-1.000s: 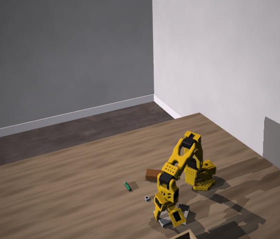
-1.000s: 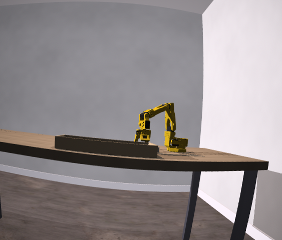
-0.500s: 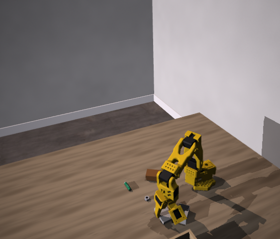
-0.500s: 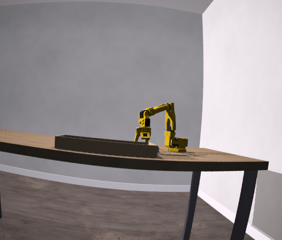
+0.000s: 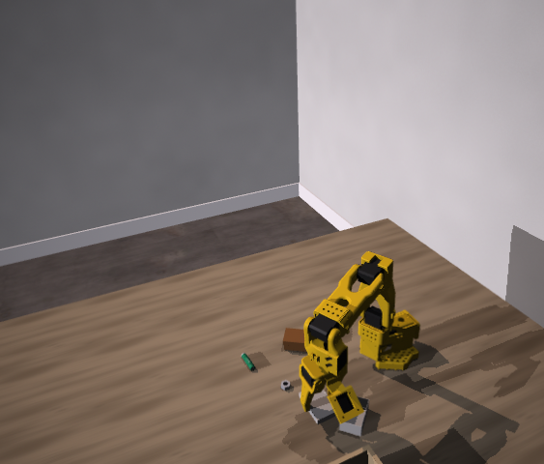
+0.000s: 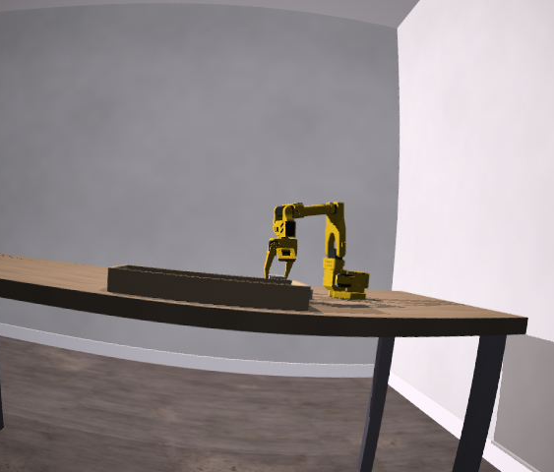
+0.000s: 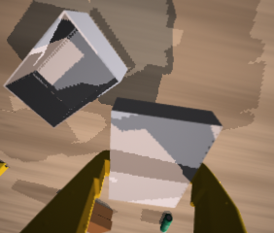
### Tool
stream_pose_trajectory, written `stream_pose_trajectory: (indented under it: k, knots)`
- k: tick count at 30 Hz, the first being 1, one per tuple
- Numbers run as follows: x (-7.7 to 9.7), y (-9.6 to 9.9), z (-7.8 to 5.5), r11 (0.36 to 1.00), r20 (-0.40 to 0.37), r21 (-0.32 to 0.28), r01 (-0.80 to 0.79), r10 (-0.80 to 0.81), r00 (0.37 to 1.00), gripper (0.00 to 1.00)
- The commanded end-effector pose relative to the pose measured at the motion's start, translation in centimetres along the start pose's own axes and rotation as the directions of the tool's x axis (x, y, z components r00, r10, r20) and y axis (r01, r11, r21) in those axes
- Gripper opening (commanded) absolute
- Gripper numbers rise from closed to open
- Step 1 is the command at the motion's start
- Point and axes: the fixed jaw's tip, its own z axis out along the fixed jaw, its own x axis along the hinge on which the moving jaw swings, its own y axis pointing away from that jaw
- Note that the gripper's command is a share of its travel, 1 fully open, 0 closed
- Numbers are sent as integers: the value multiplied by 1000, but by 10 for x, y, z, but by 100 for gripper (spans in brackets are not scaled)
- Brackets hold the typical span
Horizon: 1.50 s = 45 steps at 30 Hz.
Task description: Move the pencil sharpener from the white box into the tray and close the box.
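1. Pencil sharpener: can't make it out; presumably inside white box [image 5: 354, 427] [image 7: 100, 46].
2. Gripper [image 5: 322, 409] [image 6: 277, 277] [image 7: 152, 162] pinches lid [image 5: 321, 413] [image 6: 277, 277] [image 7: 147, 146], just beside box.
3. Risks: weak pinch lets lid slip or twist; low swing knocks box, spilling contents; hasty tipping overshoots tray [image 5: 372, 455] [image 6: 206, 292], near box.
4. Wrist shows box open, lid between fingers; exterior hides box mostly behind tray wall.
5. Top shows nut [image 5: 285, 388] beyond lid from box; wrist doesn't. Exterior shows tray's length; top clips it.
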Motion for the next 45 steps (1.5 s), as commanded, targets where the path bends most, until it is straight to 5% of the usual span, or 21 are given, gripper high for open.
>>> stream_pose_trajectory:
  k: [1,45]
  knots:
    - [-1,-6,-17,998,30,58,-16,15,999,23]
    - [-2,-8,-30,998,30,58,-16,15,999,23]
